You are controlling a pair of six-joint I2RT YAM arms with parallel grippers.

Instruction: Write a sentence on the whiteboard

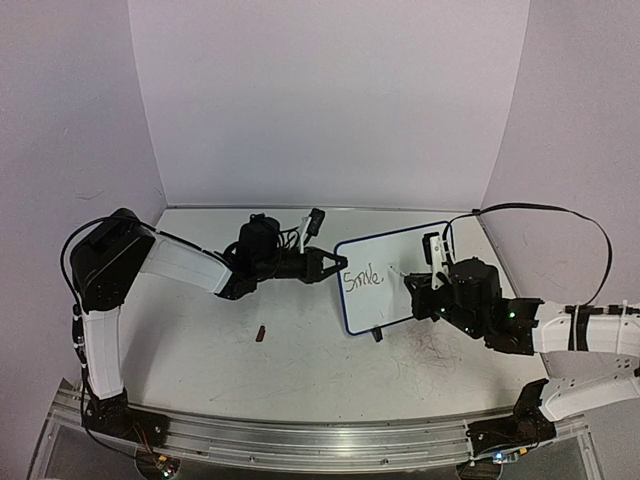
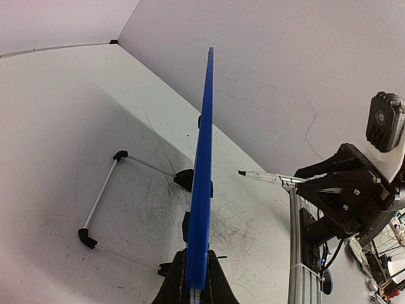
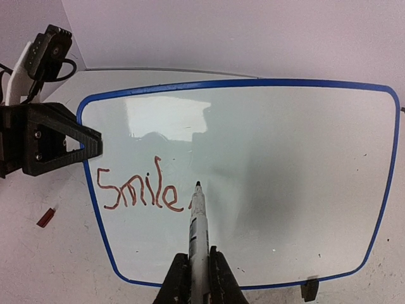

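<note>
Pinched hard between the right jaws, a marker (image 3: 198,228) sticks straight out from the wrist. Its long axis runs away from the jaws and its dark tip points at the face of the whiteboard (image 3: 285,164). The grip sits low on the barrel, probably so the tip stays in plain sight of the wrist camera while it writes. The tip is just right of the last letter, beside a small mark that may be the start of a comma. Seen along the board's edge from the left wrist, a sliver of gap shows between tip and face, so the pen seems lifted just clear.

So far the sentence (image 3: 136,190) is only the reddish word "Smile", running left to right along the board's long axis in its left part. Most of the task appears to lie ahead, with bare white to the right for more words.

Across from it, the left jaws are pressed together on the blue frame at the board's left edge. My guess is that they brace the board against the pen's push. The board leans back on its wire stand (image 2: 101,202), with its face turned up toward the near edge. Its long axis lies roughly parallel to the far edge of the tabletop (image 1: 200,340), in the right half and nearer the far edge. A small red cap (image 1: 261,333) lies loose left of the board, toward the middle.
</note>
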